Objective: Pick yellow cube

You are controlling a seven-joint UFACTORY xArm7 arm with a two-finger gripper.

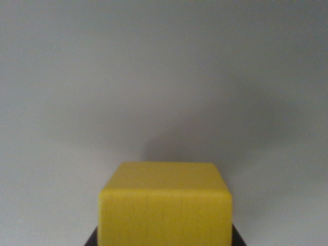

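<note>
Yellow cube (165,205): we are seeing it filling the lower middle of the wrist view, square-on, with dark fingers (92,240) edging out at both bottom corners. Pale grey surface (154,77) is lying behind, shadowed just past it. We cannot tell whether the fingers are clamping it or merely flanking it.

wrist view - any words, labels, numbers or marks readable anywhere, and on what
None: no text can be read in this picture.
yellow cube: its top and front faces are plain yellow, with no label, number or mark.
pale grey surface: bare, nothing printed, only a soft shadow behind the cube.
dark parts at the cube's lower corners: too little shows to tell what they are or whether they carry any marking.
</note>
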